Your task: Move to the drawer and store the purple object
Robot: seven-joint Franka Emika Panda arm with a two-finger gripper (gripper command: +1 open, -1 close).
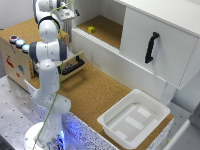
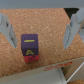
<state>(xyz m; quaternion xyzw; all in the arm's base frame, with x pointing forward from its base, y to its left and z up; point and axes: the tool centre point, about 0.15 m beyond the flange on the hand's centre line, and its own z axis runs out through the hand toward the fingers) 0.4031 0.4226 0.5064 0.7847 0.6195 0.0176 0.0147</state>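
In the wrist view a purple cube (image 2: pixel 30 46) with yellow marks on top and a red side face sits on cork. My gripper (image 2: pixel 40 44) is open above it. The cube lies between the two fingers (image 2: pixel 7 30), nearer one of them, and touches neither. In the exterior view my gripper (image 1: pixel 66 13) is at the back over the wooden box; the purple cube is not clearly visible there. The light-wood drawer (image 1: pixel 71 64) with its long black bar handle (image 1: pixel 73 65) stands pulled open, partly hidden behind my arm.
A small yellowish block (image 1: pixel 91 29) sits on the cork shelf. The big white door (image 1: pixel 160 47) with a black handle is at the exterior view's right. A white bin (image 1: pixel 134 118) stands on the cork table. A wooden box (image 1: pixel 14 56) with buttons is at the left.
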